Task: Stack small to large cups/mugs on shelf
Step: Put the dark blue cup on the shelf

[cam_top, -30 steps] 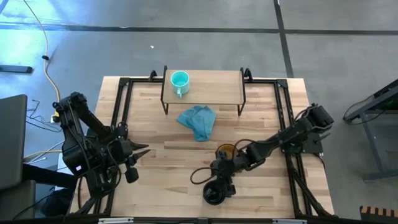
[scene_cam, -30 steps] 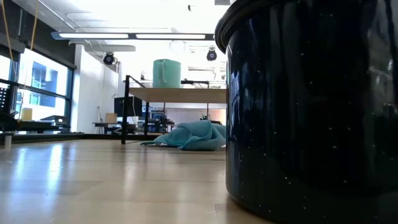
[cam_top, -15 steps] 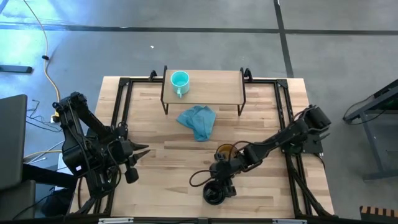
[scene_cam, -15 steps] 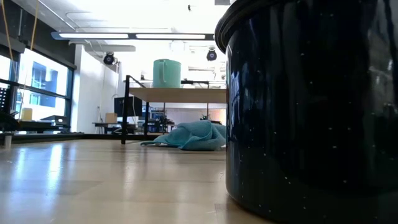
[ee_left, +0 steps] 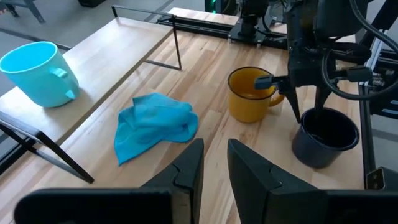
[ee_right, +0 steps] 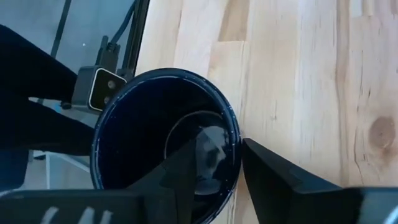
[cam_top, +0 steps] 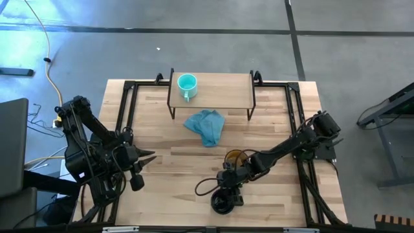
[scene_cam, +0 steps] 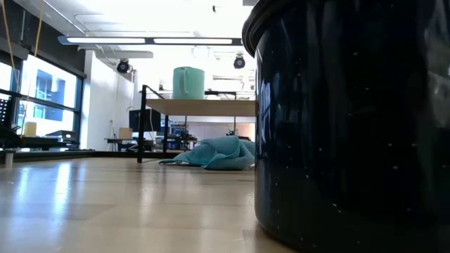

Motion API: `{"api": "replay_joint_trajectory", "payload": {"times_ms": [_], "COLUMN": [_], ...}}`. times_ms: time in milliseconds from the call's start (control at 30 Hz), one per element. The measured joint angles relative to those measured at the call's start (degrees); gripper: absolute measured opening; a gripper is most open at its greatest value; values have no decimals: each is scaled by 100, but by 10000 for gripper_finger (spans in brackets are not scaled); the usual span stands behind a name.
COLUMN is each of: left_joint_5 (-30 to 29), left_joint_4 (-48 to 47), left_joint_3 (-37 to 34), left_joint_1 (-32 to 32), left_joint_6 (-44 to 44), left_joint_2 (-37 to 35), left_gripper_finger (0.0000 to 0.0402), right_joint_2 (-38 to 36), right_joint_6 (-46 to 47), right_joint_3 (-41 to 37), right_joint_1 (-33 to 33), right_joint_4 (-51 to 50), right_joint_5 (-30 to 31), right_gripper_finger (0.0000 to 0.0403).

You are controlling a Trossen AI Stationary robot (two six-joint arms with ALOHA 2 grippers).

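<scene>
right claw [ee_right: 219, 163] is over the black mug [cam_top: 222, 201], which stands near the front edge of the worktop [cam_top: 168, 171]. one finger [ee_right: 199, 155] reaches down inside the mug, the other [ee_right: 273, 174] sits outside the wall, so the rim lies between them. fingers are parted and straddle the rim; i cannot tell whether they are pressing on it. in the left wrist view the same claw [ee_left: 308, 115] hangs point-down at the black mug [ee_left: 324, 138].

amber-yellow mug [cam_top: 234, 157] stands upright on the worktop just behind the black mug, partly under the right arm. its handle [ee_left: 273, 84] points toward the right claw in the left wrist view.

small teal mug [cam_top: 186, 84] stands upright on the shelf [cam_top: 223, 94], at the shelf's left end, handle toward the front. the low view shows it [scene_cam: 188, 82] on the shelf board [scene_cam: 204, 107].

blue-teal cloth [cam_top: 206, 126] lies crumpled on the worktop just in front of the shelf, between shelf and amber-yellow mug.

left claw [ee_left: 214, 165] waits at the left side of the worktop, fingers a little apart, holding nothing. it faces the cloth and mugs, well apart from them.

black mug [scene_cam: 351, 126] fills the right side of the low view, seated flat on the worktop.
</scene>
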Motion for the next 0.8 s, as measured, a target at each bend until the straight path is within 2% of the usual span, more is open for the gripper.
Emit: {"api": "replay_joint_trajectory", "payload": {"times_ms": [267,800], "left_joint_5": [0,53], "left_joint_4": [0,35], "left_joint_3": [0,0], "left_joint_1": [-4,-4], "left_joint_6": [2,6], "left_joint_2": [0,0], "left_gripper_finger": [62,62], "right_joint_2": [0,-2], "right_joint_6": [294,539], "right_joint_3": [0,0], "right_joint_1": [68,157], "right_joint_4": [-7,-17], "right_joint_5": [65,156], "right_gripper_finger": [71,74]}}
